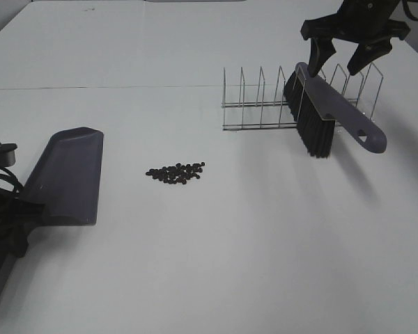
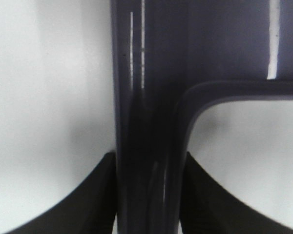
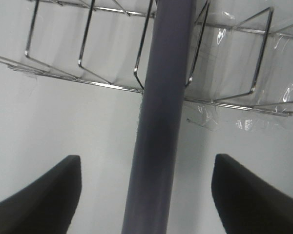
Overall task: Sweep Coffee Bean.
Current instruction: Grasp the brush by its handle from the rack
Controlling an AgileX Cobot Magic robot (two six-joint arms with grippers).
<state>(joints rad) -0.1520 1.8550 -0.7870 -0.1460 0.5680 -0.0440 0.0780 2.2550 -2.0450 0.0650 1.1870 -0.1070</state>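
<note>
Nearest the camera, the left pincer (image 2: 149,192) was clamped narrowly on the dustpan's handle (image 2: 146,112), a dark finger pressed against each side of it. The grey dustpan (image 1: 68,174) lay flat on the white tabletop (image 1: 230,264) at the left side. The coffee bean (image 1: 175,173) cluster sat loose on the bare tabletop to the right of the dustpan, near it but not touching.

Farther back on the right stood a wire rack (image 1: 254,104). A brush (image 1: 313,129) with black bristles rested tilted among its dividers. Above it hung the right pincer (image 1: 334,66), spread wide and holding nothing. In the wrist view, its fingers (image 3: 44,195) stood on either side of the brush handle (image 3: 161,122), with clear gaps between.
</note>
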